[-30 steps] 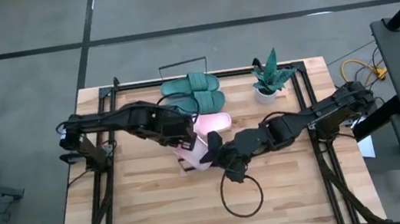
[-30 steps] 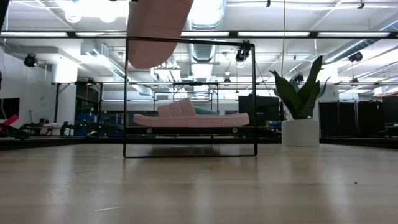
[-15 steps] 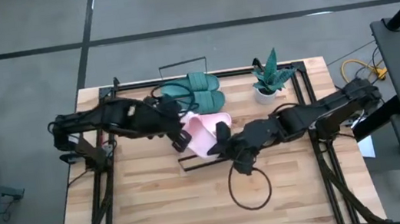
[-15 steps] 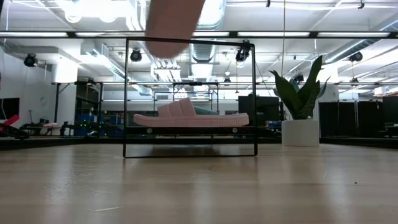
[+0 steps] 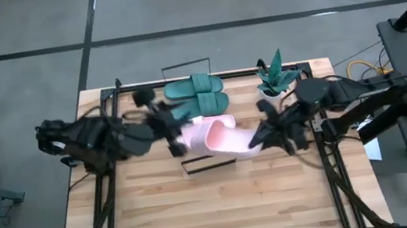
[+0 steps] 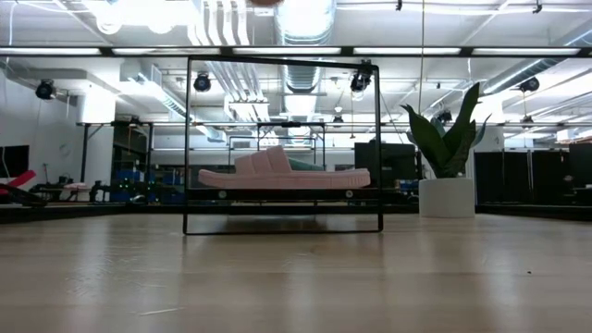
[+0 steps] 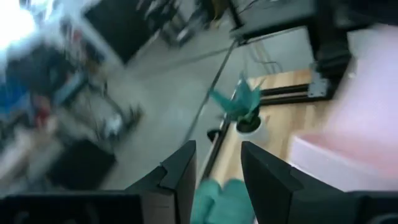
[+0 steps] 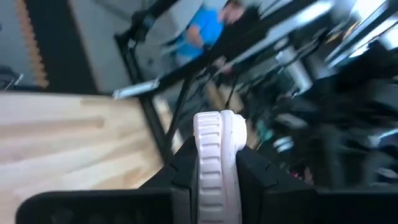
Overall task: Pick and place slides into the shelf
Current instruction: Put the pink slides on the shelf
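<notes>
A light pink slide point(image 5: 214, 136) hangs above the shelf point(image 5: 210, 163), held by my right gripper point(image 5: 259, 140), which is shut on it. Its tip barely shows at the top of the low view point(image 6: 265, 2). My left gripper point(image 5: 174, 133) is open beside the slide's left end; the slide point(image 7: 367, 124) lies off to the side of the open fingers point(image 7: 217, 177). The second pink slide point(image 6: 277, 172) rests sole-down on the shelf board point(image 6: 282, 195). Two teal slides point(image 5: 197, 91) lie side by side at the shelf's far end. My right gripper pinches the pink slide's right end point(image 5: 248, 141) between its two fingers, coming from the table's right. In the right wrist view the slide's ribbed edge point(image 8: 217, 140) stands upright between the fingers point(image 8: 183, 163). The slide is lifted clear above the shelf.
A teal potted plant point(image 5: 274, 79) stands at the far right, close to my right arm, and shows right of the shelf point(image 6: 449, 157) in the low view. Black frame rails run along both table sides. Bare tabletop point(image 5: 223, 206) lies on the near side. A person in blue point(image 8: 208, 25) is in the room.
My left gripper has moved upward and toward the table's far side, off the pink slide. My right gripper has moved toward the table's right and far side and upward, carrying the slide; the slide has risen almost out of the low view's top and now lies over the shelf.
</notes>
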`<state>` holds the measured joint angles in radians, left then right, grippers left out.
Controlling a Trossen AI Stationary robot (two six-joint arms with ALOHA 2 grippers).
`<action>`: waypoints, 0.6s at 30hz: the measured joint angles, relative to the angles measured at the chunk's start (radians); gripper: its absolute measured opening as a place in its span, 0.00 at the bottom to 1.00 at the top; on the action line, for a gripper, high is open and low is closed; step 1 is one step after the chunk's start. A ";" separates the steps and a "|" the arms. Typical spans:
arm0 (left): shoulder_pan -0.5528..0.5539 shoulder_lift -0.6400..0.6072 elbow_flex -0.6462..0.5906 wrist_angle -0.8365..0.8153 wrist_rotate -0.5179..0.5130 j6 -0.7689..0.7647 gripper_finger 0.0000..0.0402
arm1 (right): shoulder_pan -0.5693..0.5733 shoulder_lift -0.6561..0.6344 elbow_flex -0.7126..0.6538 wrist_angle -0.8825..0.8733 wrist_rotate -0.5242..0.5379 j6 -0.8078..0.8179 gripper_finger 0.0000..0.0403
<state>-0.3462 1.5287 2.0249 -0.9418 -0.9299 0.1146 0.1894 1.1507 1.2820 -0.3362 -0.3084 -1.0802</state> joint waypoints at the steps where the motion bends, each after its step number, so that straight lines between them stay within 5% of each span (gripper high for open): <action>1: -0.013 -0.002 -0.026 0.059 0.000 0.078 0.28 | -0.014 -0.027 -0.032 0.038 -0.032 0.001 0.13; 8: -0.030 -0.070 -0.272 0.347 -0.003 0.464 0.28 | -0.033 -0.207 -0.238 0.288 -0.058 0.002 0.13; 13: -0.044 -0.199 -0.516 0.712 -0.001 0.755 0.28 | -0.033 -0.328 -0.322 0.353 -0.058 0.011 0.13; 18: -0.051 -0.379 -0.722 0.871 0.095 0.839 0.28 | -0.033 -0.390 -0.350 0.365 -0.058 0.044 0.13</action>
<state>-0.3973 1.1492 1.3031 -0.0712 -0.8354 0.9538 0.1562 0.7606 0.9317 0.0289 -0.3664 -1.0365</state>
